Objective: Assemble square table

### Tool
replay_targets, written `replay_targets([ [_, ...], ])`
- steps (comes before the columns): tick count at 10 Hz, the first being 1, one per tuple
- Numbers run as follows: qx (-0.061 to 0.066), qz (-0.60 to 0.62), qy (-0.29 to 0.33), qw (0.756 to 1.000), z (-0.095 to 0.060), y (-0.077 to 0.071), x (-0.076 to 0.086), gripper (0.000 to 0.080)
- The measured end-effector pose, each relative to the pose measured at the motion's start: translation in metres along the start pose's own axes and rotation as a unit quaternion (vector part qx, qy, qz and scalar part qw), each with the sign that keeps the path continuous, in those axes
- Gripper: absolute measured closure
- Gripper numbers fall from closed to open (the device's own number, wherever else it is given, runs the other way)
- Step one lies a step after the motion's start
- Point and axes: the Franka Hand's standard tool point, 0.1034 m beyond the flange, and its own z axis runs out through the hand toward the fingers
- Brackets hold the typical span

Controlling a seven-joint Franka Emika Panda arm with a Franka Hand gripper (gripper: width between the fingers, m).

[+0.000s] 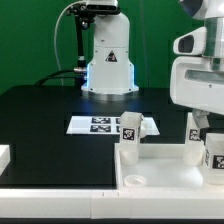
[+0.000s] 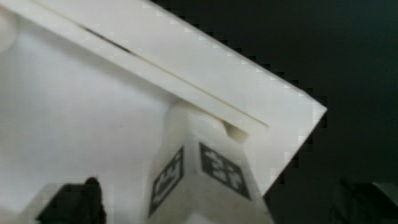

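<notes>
**Claw wide over a leg at the table top's corner**

The square table top [image 1: 150,182] lies flat at the front of the black table [image 1: 40,110], rim up. In my wrist view a corner leg [image 2: 205,165] stands upright inside it, against the raised rim near a corner, with two of its tagged faces showing. My claw [image 2: 217,205] hangs over that leg with the jaws wide. A dark fingertip [image 2: 71,200] shows on each side of it, with a clear gap, and neither touches it. I hold nothing.

In the exterior view this leg sits at the view's right edge, below my white wrist. The white shapes there are two legs. A far leg [image 1: 128,138] stands upright at the top's far rim, toward the middle of that view, well apart from me, its tag facing the camera.

Just behind the far leg the marker board [image 1: 100,125] lies flat on the black table. Farther back stands the robot base [image 1: 108,60], in front of a green backdrop [image 1: 30,40].
</notes>
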Motion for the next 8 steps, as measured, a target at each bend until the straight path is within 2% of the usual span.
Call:
replay_targets([
  [1, -0.001, -0.056, 0.002, 0.998, -0.0001, 0.0, 0.0003, 0.0151],
  [2, -0.006, -0.162, 0.011, 0.987, -0.0005, -0.0003, 0.0021, 0.0151],
  [4, -0.008, -0.327, 0.012, 0.945, 0.0018, 0.0019, 0.0079, 0.0151],
  [6, -0.009, -0.354, 0.012, 0.935, 0.0021, 0.0019, 0.007, 0.0151],
  [7, -0.009, -0.351, 0.012, 0.936, 0.0021, 0.0019, 0.0071, 0.0291],
  [8, -0.009, -0.351, 0.012, 0.936, 0.0022, 0.002, 0.0072, 0.0291],
])
